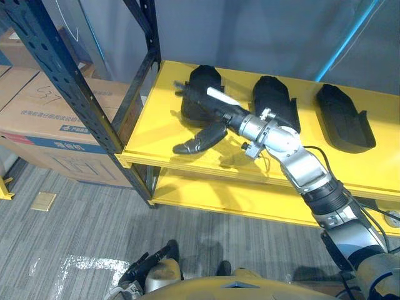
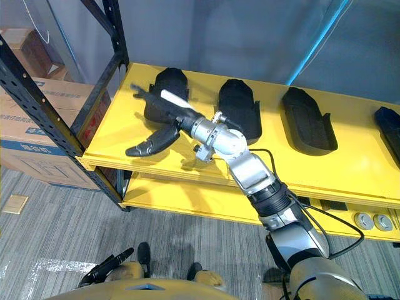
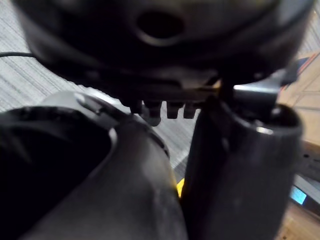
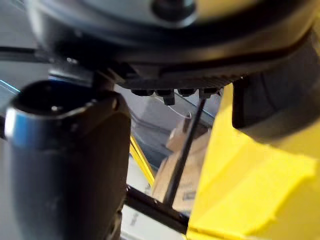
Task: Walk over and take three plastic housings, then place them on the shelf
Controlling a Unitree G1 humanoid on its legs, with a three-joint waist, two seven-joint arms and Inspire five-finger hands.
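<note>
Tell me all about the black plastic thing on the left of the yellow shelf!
The leftmost black plastic housing is a matte, scoop-shaped shell with a rounded far end. It lies flat on the yellow shelf board. The robot's right hand, fingers straight, stretches across its near half and hides that part.

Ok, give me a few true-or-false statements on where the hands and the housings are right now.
1. The right hand is at the leftmost housing on the yellow shelf. True.
2. The housings lie on the floor. False: they lie in a row on the shelf's upper board.
3. Cardboard boxes stand to the left of the shelf. True.
4. The left hand holds a housing. False: it hangs low, open and empty.
</note>
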